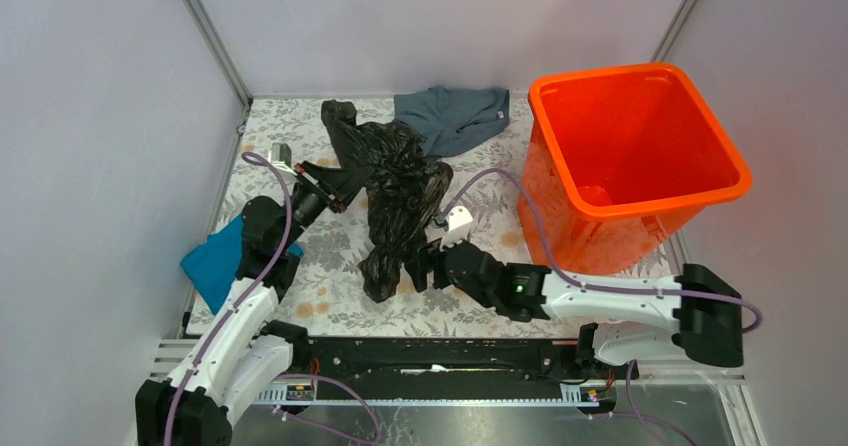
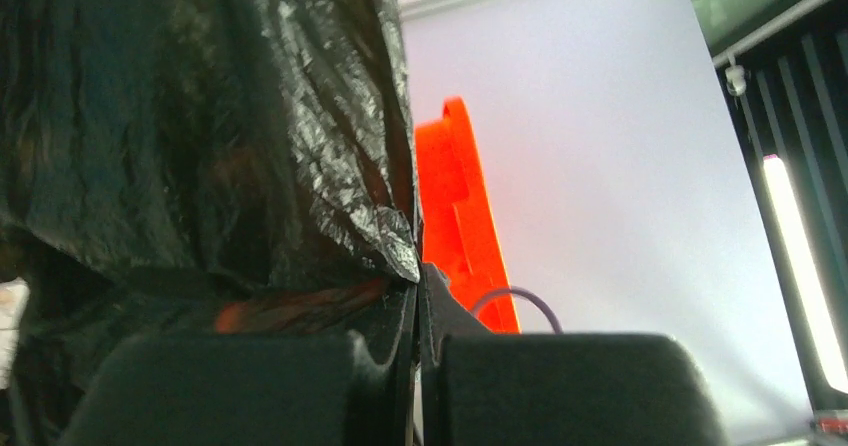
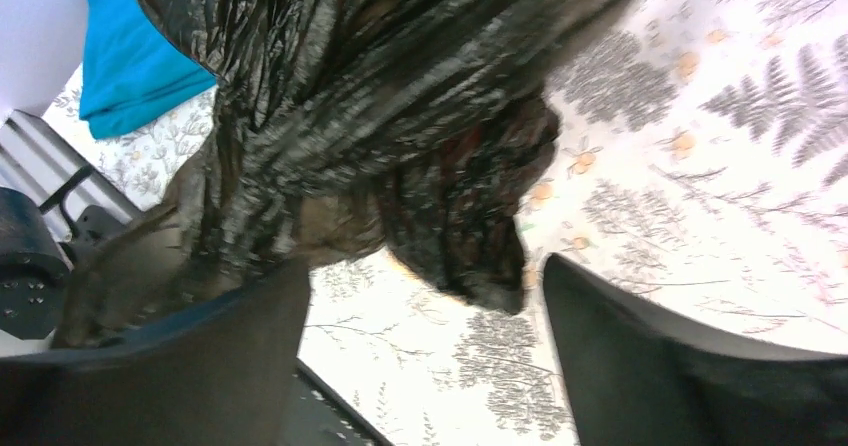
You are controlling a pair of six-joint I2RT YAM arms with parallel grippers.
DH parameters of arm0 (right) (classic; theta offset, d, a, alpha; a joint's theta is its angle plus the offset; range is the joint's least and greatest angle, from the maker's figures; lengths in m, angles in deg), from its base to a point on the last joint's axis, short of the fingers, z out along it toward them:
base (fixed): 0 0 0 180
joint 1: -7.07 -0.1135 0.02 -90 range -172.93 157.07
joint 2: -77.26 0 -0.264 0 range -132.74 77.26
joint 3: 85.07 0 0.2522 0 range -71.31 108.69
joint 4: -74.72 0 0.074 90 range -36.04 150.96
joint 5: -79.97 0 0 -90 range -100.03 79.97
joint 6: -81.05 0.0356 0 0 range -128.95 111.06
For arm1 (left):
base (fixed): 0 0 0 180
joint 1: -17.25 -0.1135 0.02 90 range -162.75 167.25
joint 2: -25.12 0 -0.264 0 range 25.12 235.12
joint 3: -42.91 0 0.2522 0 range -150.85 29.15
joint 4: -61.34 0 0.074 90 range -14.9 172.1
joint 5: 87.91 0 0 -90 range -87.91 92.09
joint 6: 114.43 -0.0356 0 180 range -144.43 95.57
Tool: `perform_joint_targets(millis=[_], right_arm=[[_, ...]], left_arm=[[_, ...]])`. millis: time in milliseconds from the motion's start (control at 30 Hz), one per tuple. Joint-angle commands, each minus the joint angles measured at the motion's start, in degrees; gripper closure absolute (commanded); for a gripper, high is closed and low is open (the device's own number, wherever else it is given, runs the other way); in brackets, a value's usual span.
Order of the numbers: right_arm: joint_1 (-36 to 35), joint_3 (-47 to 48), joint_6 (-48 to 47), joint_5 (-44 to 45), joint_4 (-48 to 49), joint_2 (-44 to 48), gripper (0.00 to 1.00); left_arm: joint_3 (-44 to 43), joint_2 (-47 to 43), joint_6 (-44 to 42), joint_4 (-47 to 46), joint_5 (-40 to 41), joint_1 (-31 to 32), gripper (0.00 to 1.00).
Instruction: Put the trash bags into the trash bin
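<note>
Bag (image 1: 395, 191): one, black and glossy, crumpled into a long strip down the middle of the tabletop (image 1: 330, 301), left of the bin (image 1: 560, 226) and wholly outside it. Its far end is to the left of the grey-blue cloth (image 1: 455, 116).

Bin: one, bright orange, upright at the far right of the tabletop. Its inside shows only orange walls and floor.

Cloths: two. The grey-blue one lies at the far edge, between bag and bin. The teal one (image 1: 215, 261) hangs off the left edge, beside the left arm.

Tools: two. The left tool (image 1: 345, 184) meets the bag's left side. In the left wrist view its fingers are pressed together on a fold of the black plastic (image 2: 395, 246), with the bin's rim (image 2: 465, 226) behind. The right tool (image 1: 418, 266) sits at the bag's near end. In the right wrist view its fingers (image 3: 640, 366) stand wide apart, with the brownish, stretched end of the bag (image 3: 470, 216) between them. Whether either finger touches the plastic I cannot tell.

Tabletop: a white cover printed with grey ferns and small orange spots (image 3: 700, 116). Pale lilac-grey panels in metal frames close in the left, far and right sides.
</note>
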Motion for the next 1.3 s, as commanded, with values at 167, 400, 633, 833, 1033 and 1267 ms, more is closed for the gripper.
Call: perform_joint_targets(millis=[167, 400, 633, 833, 1033, 1267], right_arm=[[6.4, -3.2, -10.7, -3.2, -7.4, 6.2, 0.00], [8.5, 3.2, -13.8, -15.0, -10.4, -3.5, 0.00], [12.7, 3.8, -10.6, -32.8, 2.4, -9.8, 0.00], [13.2, 6.3, -10.5, -37.0, 9.0, -17.0, 0.00], [13.5, 6.3, -15.9, -36.8, 12.9, -18.1, 0.00], [13.8, 8.9, -11.5, -30.7, 14.7, -22.6, 0.37]], left_arm=[[-1.4, 12.7, -17.6, 14.9, -12.7, -19.4, 0.61], [-9.3, 8.3, -38.1, 40.1, -8.3, -21.1, 0.01], [-14.0, -6.9, -43.4, 59.2, 4.4, -10.8, 0.01], [-11.1, -6.5, -39.1, 63.7, 18.7, 6.8, 0.01], [-10.6, -3.0, -33.7, 65.5, 29.7, 17.6, 0.05], [-5.6, -0.5, -30.4, 60.6, 24.6, 19.3, 0.10]])
